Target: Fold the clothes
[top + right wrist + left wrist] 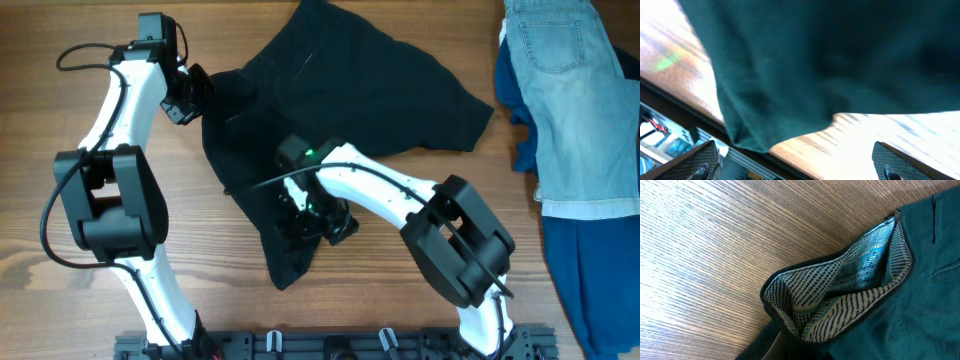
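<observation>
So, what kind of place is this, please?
Probably a robot test bench for laundry folding: a left arm and right arm at a wooden table, a dark teal-green garment under them, a denim garment and blue cloth aside.

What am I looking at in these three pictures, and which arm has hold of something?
Two robot arms work at a wooden table. The wide picture looks down from above; the other two come from a camera on each wrist. A dark teal-green garment lies spread in the middle. The left gripper is shut on its edge; its wrist picture shows the waistband's checked lining. The right gripper is open over the garment's lower part, holding nothing; its wrist picture shows both fingers wide apart. At the overhead picture's right edge lie a light blue denim garment and a royal blue cloth, untouched.
</observation>
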Robot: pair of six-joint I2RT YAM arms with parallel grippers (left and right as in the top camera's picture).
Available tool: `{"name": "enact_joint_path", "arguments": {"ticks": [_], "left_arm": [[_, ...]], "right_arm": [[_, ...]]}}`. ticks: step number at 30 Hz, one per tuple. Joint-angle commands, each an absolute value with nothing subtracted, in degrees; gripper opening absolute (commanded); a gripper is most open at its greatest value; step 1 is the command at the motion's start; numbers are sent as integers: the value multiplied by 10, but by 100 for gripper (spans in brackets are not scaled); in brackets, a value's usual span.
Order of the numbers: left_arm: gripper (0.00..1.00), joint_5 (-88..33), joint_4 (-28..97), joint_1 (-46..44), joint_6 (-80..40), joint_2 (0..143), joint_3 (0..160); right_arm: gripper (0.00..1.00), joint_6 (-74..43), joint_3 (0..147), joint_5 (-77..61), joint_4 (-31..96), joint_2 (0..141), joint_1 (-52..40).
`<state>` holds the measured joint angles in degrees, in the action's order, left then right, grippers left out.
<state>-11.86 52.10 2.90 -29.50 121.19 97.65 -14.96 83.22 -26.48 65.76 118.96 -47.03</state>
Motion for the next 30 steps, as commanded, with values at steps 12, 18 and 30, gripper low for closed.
{"name": "enact_joint_path", "arguments": {"ticks": [12, 18, 30], "left_arm": [[4, -131, 521, 36, -303, 1187, 975], [4, -130, 521, 36, -303, 1186, 975], [4, -131, 521, 36, -303, 1185, 975]], "right_arm": [[76, -181, 801, -297, 625, 1197, -547], [80, -182, 801, -297, 625, 1197, -547], [85, -195, 801, -279, 540, 1197, -529]]}}
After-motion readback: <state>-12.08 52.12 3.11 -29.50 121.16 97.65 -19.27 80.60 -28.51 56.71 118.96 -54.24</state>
